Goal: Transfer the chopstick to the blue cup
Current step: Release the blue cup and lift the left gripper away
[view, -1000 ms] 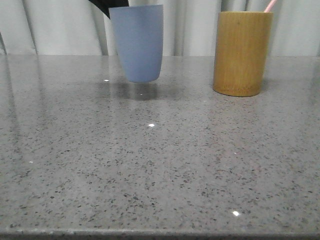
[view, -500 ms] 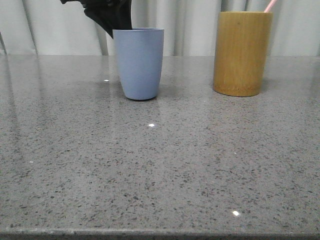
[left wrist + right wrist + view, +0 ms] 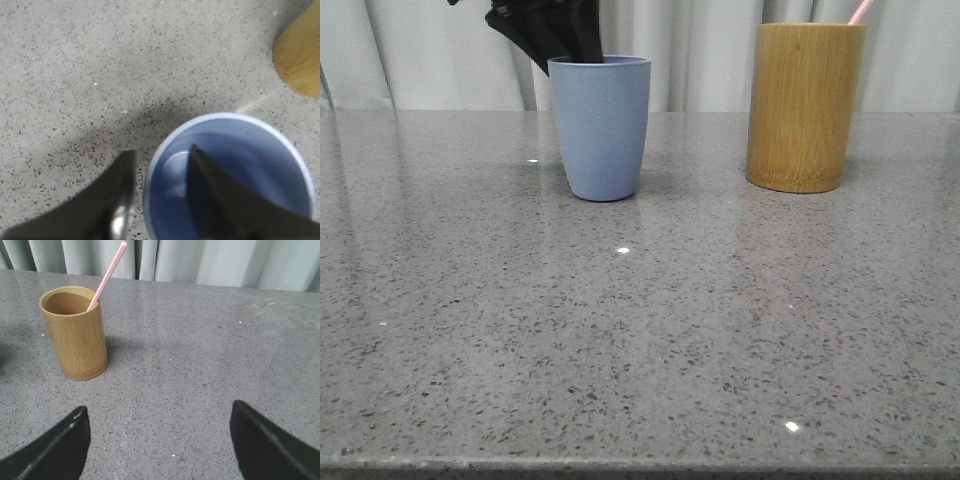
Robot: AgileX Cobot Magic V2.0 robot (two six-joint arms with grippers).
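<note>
Now the left claw (image 3: 159, 186) straddles the blue cup's (image 3: 227, 175) rim.

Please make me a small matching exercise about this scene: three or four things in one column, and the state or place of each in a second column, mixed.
1. blue cup
2. chopstick
3. right pincer
4. bamboo holder

a. leans inside the bamboo holder
b. open, holds nothing
c. left pincer straddles its rim
d. stands right of the blue cup

Pairs: 1-c, 2-a, 3-b, 4-d
</note>
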